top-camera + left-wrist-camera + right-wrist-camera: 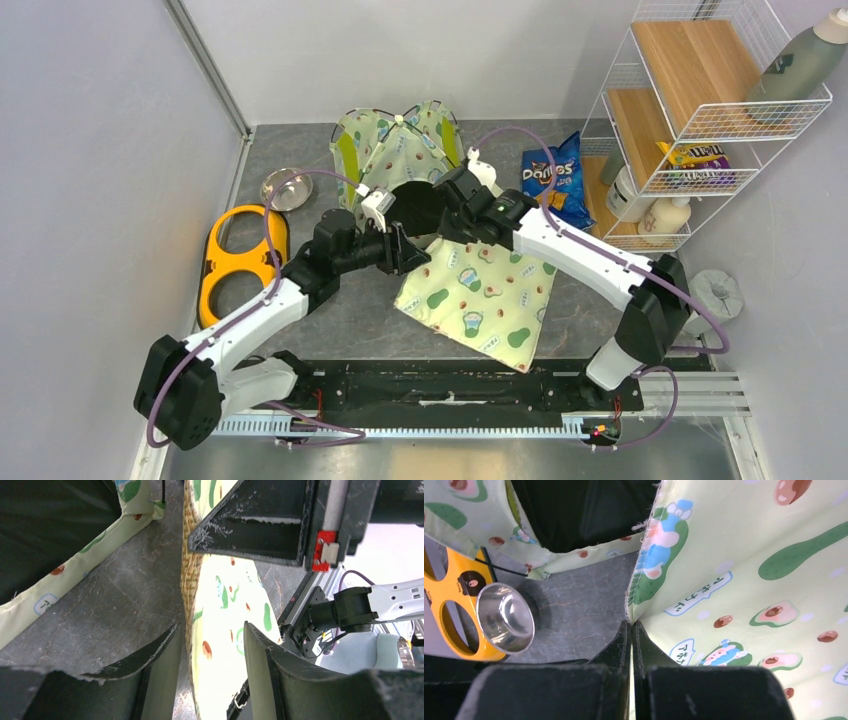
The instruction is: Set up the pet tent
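Grey tabletop (350, 310) under domed avocado-print pet tent (395, 150), lime panels, dark doorway.

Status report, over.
Both on the pad: right gripper shut on its edge, left gripper open astride it. Behind, pet tent stands domed. To its left, bowl and feeder, clear of it.
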{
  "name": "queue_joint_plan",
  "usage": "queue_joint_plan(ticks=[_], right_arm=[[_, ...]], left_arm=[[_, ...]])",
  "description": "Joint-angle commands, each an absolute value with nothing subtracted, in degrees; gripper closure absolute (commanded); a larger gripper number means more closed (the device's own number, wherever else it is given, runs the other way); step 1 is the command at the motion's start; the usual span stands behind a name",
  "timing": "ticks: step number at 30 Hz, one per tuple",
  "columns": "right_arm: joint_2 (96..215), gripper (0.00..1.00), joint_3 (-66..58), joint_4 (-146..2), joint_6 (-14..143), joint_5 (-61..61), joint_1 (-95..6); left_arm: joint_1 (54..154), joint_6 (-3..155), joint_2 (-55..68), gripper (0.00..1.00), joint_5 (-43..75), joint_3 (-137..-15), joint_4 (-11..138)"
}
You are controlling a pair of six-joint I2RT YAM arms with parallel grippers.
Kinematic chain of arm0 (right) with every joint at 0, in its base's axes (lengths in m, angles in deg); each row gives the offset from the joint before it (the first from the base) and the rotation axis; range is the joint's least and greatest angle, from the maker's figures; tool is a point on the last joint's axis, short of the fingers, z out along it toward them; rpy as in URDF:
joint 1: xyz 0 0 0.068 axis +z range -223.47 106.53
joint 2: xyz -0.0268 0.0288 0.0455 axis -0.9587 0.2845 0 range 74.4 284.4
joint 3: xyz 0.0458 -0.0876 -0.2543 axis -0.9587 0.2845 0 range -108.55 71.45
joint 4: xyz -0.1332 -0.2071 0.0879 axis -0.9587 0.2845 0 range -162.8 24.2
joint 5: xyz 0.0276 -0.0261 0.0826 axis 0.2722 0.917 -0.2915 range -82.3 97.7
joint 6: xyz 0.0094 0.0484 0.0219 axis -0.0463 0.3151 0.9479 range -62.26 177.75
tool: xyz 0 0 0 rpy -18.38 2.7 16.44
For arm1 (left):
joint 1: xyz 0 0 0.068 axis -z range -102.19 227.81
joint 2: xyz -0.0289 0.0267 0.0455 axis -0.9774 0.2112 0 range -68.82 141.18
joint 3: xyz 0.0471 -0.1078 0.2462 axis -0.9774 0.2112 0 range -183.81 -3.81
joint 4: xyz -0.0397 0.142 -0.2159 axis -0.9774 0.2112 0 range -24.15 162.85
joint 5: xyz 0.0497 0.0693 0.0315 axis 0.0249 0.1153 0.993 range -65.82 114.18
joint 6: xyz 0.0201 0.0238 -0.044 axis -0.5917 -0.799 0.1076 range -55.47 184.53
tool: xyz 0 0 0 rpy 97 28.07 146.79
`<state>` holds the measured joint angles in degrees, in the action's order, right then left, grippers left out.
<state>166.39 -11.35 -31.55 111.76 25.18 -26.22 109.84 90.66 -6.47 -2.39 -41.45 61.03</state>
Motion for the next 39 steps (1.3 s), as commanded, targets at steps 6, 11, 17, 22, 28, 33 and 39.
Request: queue_joint_plan(ticks=[6,11,17,22,28,33,39], right_arm=[[167.56,1.0,-11.73,-41.86,113.03,14.27,-24.92],[165.51,1.0,-8.97,-43.44,114.19,13.02,-24.85],[161.56,0.37,-6.76,-37.84,114.46,17.88,-24.94],[154.77,0.16,-1.68,-30.45,114.0,26.84,-25.12],[150.29,0.12,9.16,-19.73,116.76,28.89,-29.13],[145.91,0.1,19.79,-22.88,116.88,25.64,-34.25],[152.81,0.07,23.11,-27.57,111.36,22.72,-37.24]], left_arm=[[110.63,94.07,-1.85,0.42,0.27,-40.3,56.1],[110.68,93.06,-0.73,0.74,0.41,-39.96,56.65],[110.68,90.65,-3.75,0.98,4.84,-39.94,61.85],[110.72,88.53,-5.66,0.98,9.96,-40.33,69.88],[111.78,87.93,-4.94,0.98,13.47,-41.68,75.26],[112.96,87.56,-4.81,0.98,14.9,-42.63,77.39],[114.14,86.77,-3.67,0.98,17.6,-43.21,78.03]])
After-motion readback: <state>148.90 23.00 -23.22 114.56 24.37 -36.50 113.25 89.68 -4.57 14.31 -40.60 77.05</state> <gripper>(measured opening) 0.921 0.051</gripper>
